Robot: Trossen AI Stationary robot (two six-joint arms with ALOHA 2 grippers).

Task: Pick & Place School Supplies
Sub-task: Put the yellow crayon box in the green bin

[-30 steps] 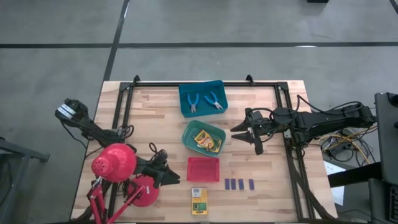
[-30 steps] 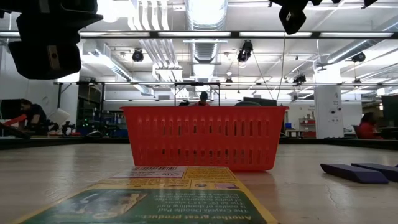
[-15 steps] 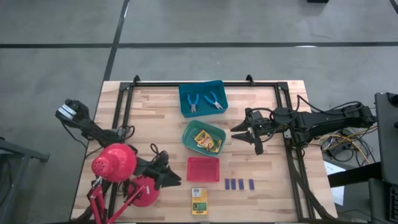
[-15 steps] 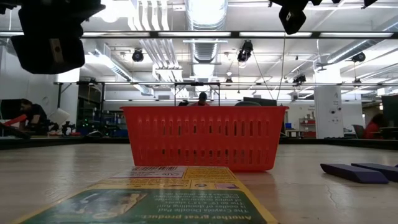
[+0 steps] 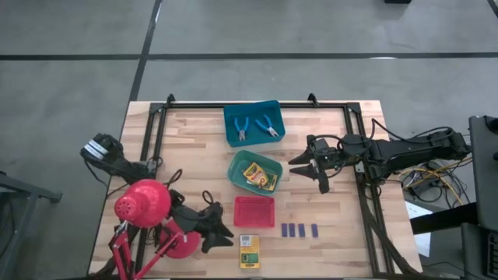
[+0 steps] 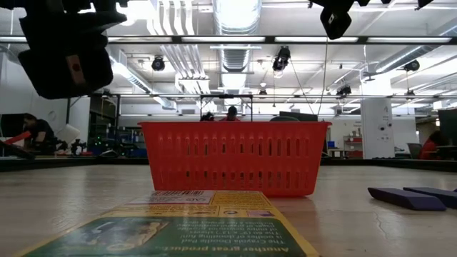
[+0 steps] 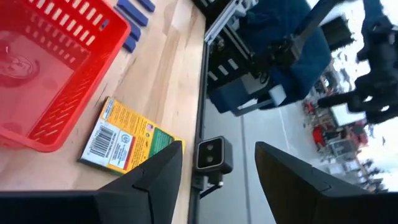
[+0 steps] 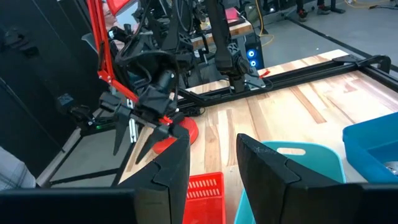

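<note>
One flat yellow-and-green box (image 5: 249,251) lies flat on the wood near the table's near edge; it also shows in the left wrist view (image 7: 127,140) and the low view (image 6: 193,225). More such boxes (image 5: 259,176) lie in the green tray (image 5: 237,166). Two blue-handled tools (image 5: 254,127) lie in the blue tray (image 5: 231,117). Several dark blue-purple blocks (image 5: 299,230) lie in a row right of the red tray (image 5: 254,211). My left gripper (image 5: 216,230) is open, above the table just left of the lone box. My right gripper (image 5: 306,173) is open, right of the green tray.
A red desk lamp (image 5: 144,204) with its round base (image 5: 180,241) stands at the near left corner, close to my left arm. A black frame (image 5: 257,103) runs along the far and side edges. Bare wood lies between the trays and the right rail.
My left gripper has moved toward the table's near edge and to the right, closer to the lone yellow-and-green box. My right arm has kept still, and no object has moved.
</note>
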